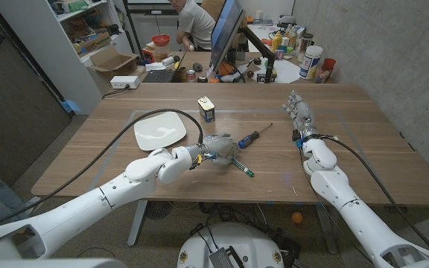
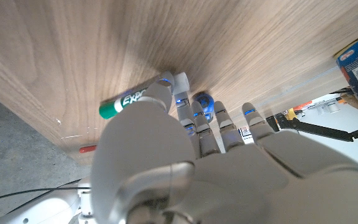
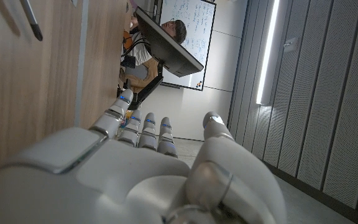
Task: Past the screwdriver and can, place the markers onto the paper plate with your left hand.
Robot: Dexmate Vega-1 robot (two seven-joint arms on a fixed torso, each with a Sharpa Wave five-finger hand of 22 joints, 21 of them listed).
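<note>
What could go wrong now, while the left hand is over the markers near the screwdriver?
The left hand covers the green marker on the table, but a firm grip is not visible, so it may roll away. The screwdriver lies close beside the hand and could be knocked. The paper plate is light and might slide when the markers land.

surface (image 1: 363,141): wooden, a bare stretch on the right
monitor (image 1: 225,30): dark, beyond the far edge, on an arm
person (image 1: 192,22): seated at the far desk behind the monitor
cardboard box (image 1: 114,63): open, far left on the floor beside a shelf unit
white container (image 1: 310,62): far right, among bottles on a round white table
power strip (image 1: 124,83): white, just off the far left corner
</note>
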